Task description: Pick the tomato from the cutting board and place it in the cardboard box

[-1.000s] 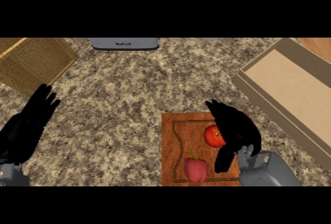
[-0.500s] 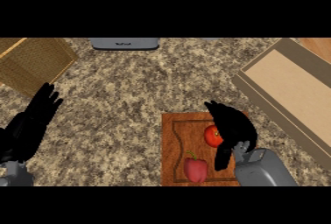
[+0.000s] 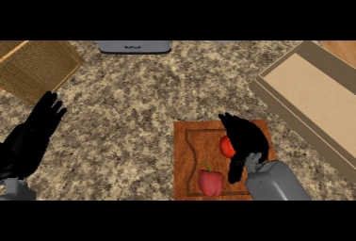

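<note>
- Red round tomato (image 3: 227, 146) lies on the brown wooden cutting board (image 3: 189, 155), beside a red bell pepper (image 3: 211, 182).
- Right hand (image 3: 245, 136) covers the tomato's right side, fingers not yet closed round it.
- Left hand (image 3: 31, 136) rests at the left edge, fingers straight, released.
- Tan cardboard box (image 3: 316, 101) stands on the speckled counter (image 3: 139, 103), right of the board.
</note>
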You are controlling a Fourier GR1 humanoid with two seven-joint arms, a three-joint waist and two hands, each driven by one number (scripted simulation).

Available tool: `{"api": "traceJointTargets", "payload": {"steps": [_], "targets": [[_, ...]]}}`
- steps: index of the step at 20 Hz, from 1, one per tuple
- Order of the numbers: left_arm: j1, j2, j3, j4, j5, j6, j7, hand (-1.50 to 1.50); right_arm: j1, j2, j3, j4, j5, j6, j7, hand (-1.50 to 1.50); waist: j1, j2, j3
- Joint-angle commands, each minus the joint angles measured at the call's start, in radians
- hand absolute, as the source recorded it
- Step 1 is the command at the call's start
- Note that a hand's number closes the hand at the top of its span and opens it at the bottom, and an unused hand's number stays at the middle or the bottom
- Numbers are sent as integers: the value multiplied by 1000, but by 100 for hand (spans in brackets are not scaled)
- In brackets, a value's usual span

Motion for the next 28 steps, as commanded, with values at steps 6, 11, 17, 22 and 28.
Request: {"api": "traceJointTargets", "payload": {"steps": [6,11,17,22,28], "targets": [[-3,3,17,-37,-6,-7,44,0,-18,-16,-58,50,51,-58,-126,150,1,0,0],[-48,-15,17,71,-26,-16,-18,0,-7,2,-14,7,94,-34,-156,150,-2,0,0],[-9,-17,25,67,-42,-30,-47,0,-17,-65,-64,69,107,-69,-312,150,-1,0,0],[-33,-11,38,66,-18,-41,-22,0,-91,-77,-137,283,133,-180,-445,150,2,1,0],[-32,-11,42,48,-19,-35,4,0,-117,-92,-146,184,190,-171,-403,150,-2,0,0]]}}
